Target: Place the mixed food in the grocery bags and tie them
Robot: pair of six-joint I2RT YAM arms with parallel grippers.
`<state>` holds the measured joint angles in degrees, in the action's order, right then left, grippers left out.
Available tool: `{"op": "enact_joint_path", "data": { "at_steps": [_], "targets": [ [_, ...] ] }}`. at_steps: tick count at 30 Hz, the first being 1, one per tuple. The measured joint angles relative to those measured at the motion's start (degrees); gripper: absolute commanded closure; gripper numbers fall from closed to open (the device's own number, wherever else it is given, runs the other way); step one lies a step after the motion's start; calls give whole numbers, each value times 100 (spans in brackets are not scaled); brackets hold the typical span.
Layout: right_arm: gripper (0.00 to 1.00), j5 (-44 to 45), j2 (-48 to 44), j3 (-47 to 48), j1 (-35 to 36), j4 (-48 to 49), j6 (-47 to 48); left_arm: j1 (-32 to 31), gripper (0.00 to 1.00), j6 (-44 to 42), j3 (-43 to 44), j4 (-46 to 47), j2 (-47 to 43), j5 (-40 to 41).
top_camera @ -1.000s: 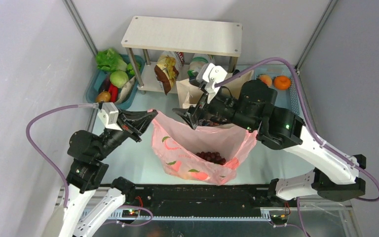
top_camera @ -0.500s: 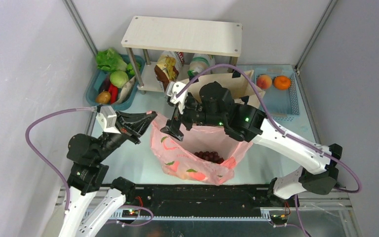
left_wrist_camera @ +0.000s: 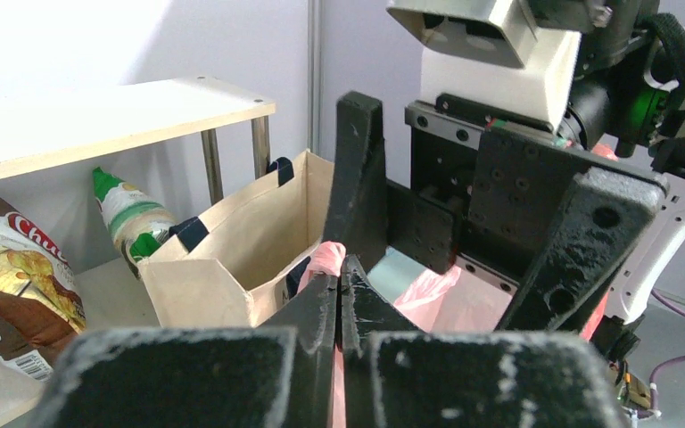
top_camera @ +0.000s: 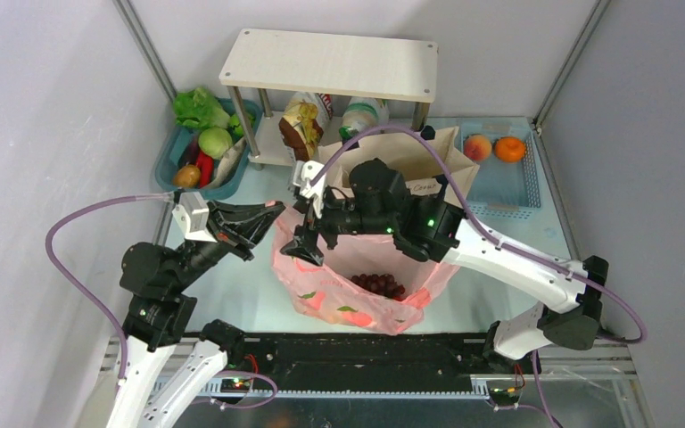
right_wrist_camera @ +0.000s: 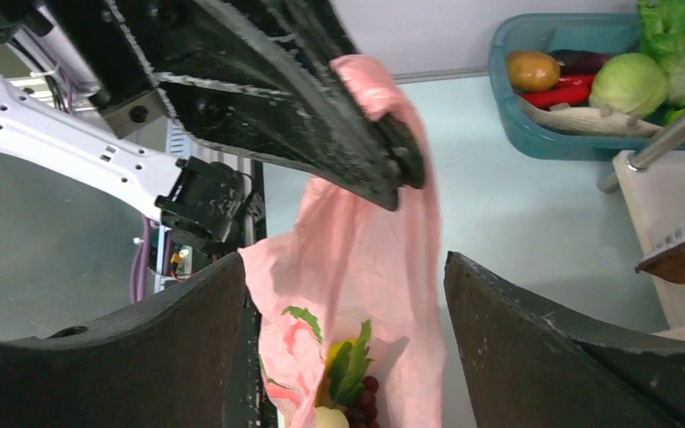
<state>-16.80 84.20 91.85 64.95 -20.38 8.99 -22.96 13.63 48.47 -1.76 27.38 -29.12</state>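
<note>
Right arm has swung further left across the bag mouth since the earlier frames; the tote (top_camera: 424, 159) behind it is now more exposed. Left arm has not shifted. Right gripper (top_camera: 301, 248) has its fingers spread wide, hanging over the left rim of the pink bag (top_camera: 357, 301), just beside the left gripper (top_camera: 272, 209). In the right wrist view the raised pink strip hangs between the spread fingers; contact cannot be told. Left gripper is pinched tight on that bag handle, a pink tuft poking out at the fingertips in the left wrist view. Bag sits on the counter (top_camera: 232, 278) near the arm bases, mouth up, grapes (top_camera: 380, 283) inside. Crisp packet (top_camera: 301, 125) stands under the shelf (top_camera: 330, 62). Teal basket (top_camera: 166, 160) of vegetables at far left, blue basket (top_camera: 510, 183) with two round fruits at far right.
</note>
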Motion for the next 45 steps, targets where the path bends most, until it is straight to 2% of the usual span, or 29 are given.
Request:
{"op": "enact_joint_path", "data": {
  "at_steps": [6,8,10,11,12,13,14,15,16,17,19,21,27,38,45],
  "targets": [
    [41,-24,37,-111,234,229,-140,0,100,33,-7,39,0,-4],
    [44,-26,66,-111,275,297,-181,0,100,44,-7,42,0,-4],
    [51,-31,87,-111,289,354,-254,0,100,48,-7,42,2,-2],
    [66,-39,101,-111,297,398,-289,2,100,50,-7,46,7,0],
    [75,-46,114,-111,295,455,-334,2,99,50,-7,50,9,2],
    [92,-44,131,-111,295,507,-369,2,94,55,-7,55,17,0],
    [97,-31,157,-111,295,584,-463,2,88,63,-7,57,24,-2],
    [100,-9,177,-111,295,621,-457,0,68,87,-7,57,35,-4],
    [100,35,201,-109,291,649,-557,2,55,103,-11,59,39,-2],
    [100,68,216,-109,286,656,-599,2,26,79,-15,72,39,2],
    [100,245,225,-111,229,651,-706,22,4,98,-33,81,24,61],
    [100,317,151,-155,72,713,-800,81,1,227,-46,81,-59,361],
    [100,-26,-341,-855,-201,739,-1307,61,0,127,-184,129,-374,330],
    [100,-413,-916,-927,-297,531,-1530,63,0,136,-1045,122,-911,-295],
    [100,-411,-966,-925,-258,492,-1547,59,2,203,-1259,258,-975,-616]
  ]
}}
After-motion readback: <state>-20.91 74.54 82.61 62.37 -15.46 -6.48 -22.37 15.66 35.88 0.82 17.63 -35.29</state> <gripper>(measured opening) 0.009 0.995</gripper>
